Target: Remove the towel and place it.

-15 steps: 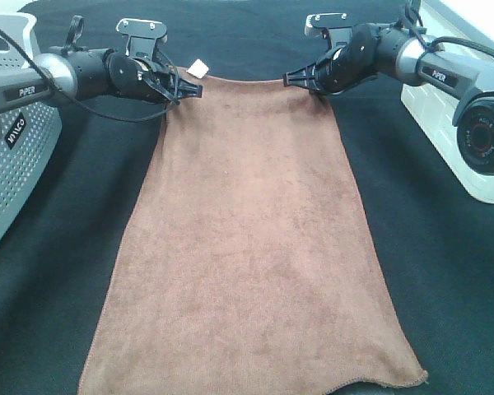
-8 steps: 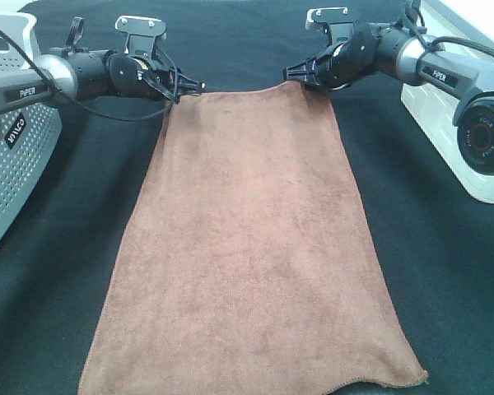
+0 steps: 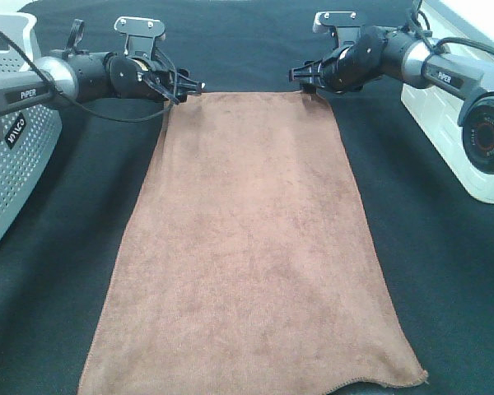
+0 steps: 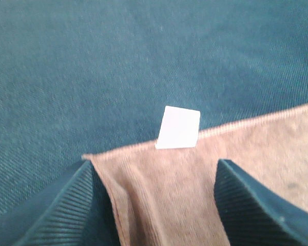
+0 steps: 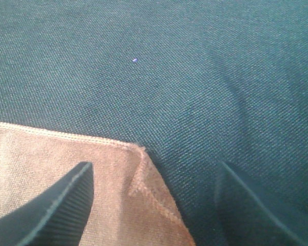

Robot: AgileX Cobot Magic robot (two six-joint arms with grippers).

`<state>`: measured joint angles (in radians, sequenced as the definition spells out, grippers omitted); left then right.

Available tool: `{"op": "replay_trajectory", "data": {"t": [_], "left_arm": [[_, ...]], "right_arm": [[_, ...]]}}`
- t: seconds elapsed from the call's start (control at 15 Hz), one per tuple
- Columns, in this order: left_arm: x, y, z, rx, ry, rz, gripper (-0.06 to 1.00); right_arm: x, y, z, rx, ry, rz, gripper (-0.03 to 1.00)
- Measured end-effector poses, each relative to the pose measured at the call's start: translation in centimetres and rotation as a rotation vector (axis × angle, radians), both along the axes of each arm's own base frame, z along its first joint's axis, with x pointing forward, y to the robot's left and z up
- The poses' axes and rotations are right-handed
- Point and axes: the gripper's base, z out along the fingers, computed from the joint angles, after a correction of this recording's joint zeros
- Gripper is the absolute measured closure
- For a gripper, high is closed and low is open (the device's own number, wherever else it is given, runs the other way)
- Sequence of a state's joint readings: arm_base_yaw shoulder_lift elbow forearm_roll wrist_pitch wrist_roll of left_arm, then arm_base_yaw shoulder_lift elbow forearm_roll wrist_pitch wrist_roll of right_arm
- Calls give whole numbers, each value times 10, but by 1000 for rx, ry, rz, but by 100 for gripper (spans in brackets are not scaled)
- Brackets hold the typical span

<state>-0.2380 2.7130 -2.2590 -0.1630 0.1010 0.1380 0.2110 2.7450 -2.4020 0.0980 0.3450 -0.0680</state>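
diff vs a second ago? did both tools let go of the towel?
Yes. Both the left tool and the right tool opened and released the far corners of the towel; that edge dropped flat onto the black table cover. The white tag now lies by the left corner. The rest of the towel did not move.

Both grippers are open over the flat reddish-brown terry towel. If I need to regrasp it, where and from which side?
Probably the two far corners of the reddish-brown terry towel, pinching down from above: it lies flat, and each corner already sits between an open gripper's fingers, left gripper, right gripper.

towel [image 3: 251, 247] flat on table cover [image 3: 445, 271] | claws at far corners
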Motion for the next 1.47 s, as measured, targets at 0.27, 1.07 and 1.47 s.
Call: {"op": "replay_trajectory", "data": {"t": [0.27,1.07,1.47], "left_arm": [[-7,0,14,51,106,-34,27],[-94,82,222,220,499,138,13],[-137,195,264,30,532,326,13]], "right_arm": [[-4,1,33,11,15,6,34],[-113,-31,254,-32,305,10,23],[-152,-71,274,-46,360,-75,23]]}}
